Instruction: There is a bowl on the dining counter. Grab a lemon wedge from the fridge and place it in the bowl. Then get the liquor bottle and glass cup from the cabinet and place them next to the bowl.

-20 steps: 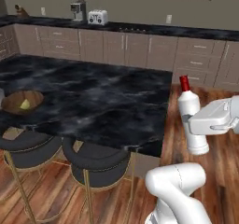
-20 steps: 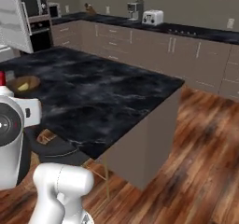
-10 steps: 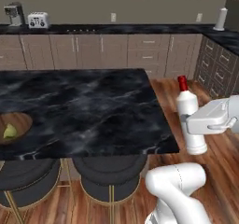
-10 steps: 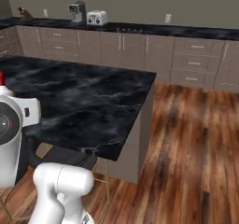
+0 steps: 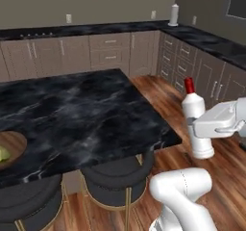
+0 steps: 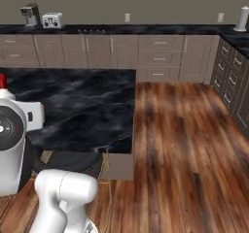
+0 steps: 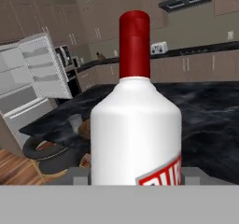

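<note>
My gripper (image 5: 196,127) is shut on the liquor bottle (image 5: 194,113), a white bottle with a red cap, held upright in the air past the right end of the dining counter (image 5: 86,114). Close up in the hand view stands the liquor bottle (image 7: 135,129), with the gripper (image 7: 135,177) around its middle. The wooden bowl (image 5: 10,147) sits at the counter's left edge with the lemon wedge (image 5: 3,154) in it. Beyond the bottle I see the bowl (image 7: 87,129), a small glass cup (image 7: 73,122) beside it, and the fridge (image 7: 32,78) with its door open.
Two dark round stools (image 5: 115,179) stand under the counter's near edge. Brown drawer units (image 5: 110,47) line the back and right walls, with a white cylinder (image 5: 174,14) on top. A toaster (image 6: 52,19) sits on the back counter. Wooden floor (image 6: 185,130) spreads to the right.
The whole picture has shifted left in both base views, so the base has moved. The bowl now appears nearer the left edge of the picture. The bottle stays in my gripper, unchanged.
</note>
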Robot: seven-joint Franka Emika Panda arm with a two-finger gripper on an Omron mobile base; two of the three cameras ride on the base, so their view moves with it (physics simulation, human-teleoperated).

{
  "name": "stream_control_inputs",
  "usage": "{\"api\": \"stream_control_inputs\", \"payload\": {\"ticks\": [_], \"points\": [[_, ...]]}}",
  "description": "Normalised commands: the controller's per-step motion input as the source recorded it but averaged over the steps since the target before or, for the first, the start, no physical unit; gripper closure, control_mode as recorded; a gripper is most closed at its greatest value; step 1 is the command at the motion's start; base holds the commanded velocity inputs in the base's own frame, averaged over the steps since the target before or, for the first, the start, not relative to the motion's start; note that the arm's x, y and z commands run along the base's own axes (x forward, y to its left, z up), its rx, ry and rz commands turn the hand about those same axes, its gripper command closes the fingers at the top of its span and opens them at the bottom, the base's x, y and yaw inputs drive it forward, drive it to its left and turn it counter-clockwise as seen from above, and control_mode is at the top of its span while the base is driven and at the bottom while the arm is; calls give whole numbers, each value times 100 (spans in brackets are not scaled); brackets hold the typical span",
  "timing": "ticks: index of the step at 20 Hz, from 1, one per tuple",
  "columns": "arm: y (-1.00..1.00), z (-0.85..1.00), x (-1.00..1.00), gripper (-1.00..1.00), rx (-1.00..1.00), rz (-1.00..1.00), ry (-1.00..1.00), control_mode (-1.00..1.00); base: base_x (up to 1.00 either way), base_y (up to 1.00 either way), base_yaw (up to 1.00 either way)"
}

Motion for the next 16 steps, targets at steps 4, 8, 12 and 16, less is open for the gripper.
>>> {"api": "stream_control_inputs", "payload": {"ticks": [4, 8, 12, 16], "points": [[0, 0, 0, 100, 0, 0, 0, 100, -97, 43, -25], [0, 0, 0, 100, 0, 0, 0, 100, -89, 39, -20], [0, 0, 0, 100, 0, 0, 0, 100, 2, 64, -11], [0, 0, 0, 100, 0, 0, 0, 100, 24, 77, -2]]}}
